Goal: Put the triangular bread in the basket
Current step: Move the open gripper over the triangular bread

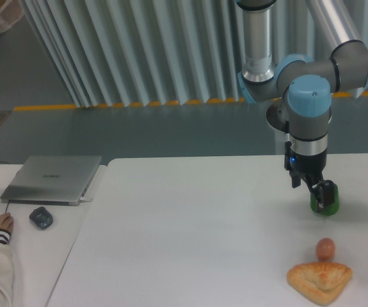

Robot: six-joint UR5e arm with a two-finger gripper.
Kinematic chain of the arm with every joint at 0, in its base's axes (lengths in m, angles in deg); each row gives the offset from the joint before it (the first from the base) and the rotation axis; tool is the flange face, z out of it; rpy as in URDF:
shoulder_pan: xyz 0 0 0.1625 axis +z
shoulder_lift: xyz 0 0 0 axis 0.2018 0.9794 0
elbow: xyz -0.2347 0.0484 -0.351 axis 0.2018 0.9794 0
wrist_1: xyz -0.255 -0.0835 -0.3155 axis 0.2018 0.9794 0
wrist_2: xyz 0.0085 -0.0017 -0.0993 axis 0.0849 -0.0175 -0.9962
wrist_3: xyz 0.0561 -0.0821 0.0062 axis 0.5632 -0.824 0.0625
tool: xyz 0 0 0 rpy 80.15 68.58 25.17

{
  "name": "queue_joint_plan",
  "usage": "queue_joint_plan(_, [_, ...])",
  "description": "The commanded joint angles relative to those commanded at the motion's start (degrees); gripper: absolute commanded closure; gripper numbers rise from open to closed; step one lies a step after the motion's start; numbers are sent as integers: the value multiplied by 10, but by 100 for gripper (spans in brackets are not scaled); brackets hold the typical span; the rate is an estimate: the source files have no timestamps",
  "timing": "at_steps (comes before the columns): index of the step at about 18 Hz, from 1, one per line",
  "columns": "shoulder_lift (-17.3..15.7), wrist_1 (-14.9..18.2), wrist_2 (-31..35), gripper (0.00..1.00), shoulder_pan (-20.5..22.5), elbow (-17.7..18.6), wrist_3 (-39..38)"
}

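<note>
Flat golden-brown triangular bread at gripper's 6 o'clock: likely light, crumbly; pinch your raised crust rim. Gripper spread: wide open.

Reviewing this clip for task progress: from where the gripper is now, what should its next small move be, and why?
Probably travel toward the near edge to the triangular bread. The gripper hovers high, overlapping the green pepper in view, well behind the bread, which lies untouched beside the egg-like ball. No basket is in view.

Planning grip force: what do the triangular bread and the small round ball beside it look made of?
Triangular bread: matte golden-brown baked-looking crust, possibly a foam or plastic replica. Ball: smooth, pinkish-brown, slight sheen, egg-like; likely hard plastic, but unclear.
</note>
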Motion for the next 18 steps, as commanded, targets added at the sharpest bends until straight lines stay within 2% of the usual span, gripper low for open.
queue_joint_plan(5, [14,-7,4,0,-1,-28,-4])
queue_joint_plan(7, [28,-26,41,0,-1,-39,-25])
queue_joint_plan(9, [43,-29,70,0,-7,-51,-40])
queue_joint_plan(15, [72,-29,78,0,-13,-65,-73])
queue_joint_plan(18, [82,-43,84,0,-14,-70,-72])
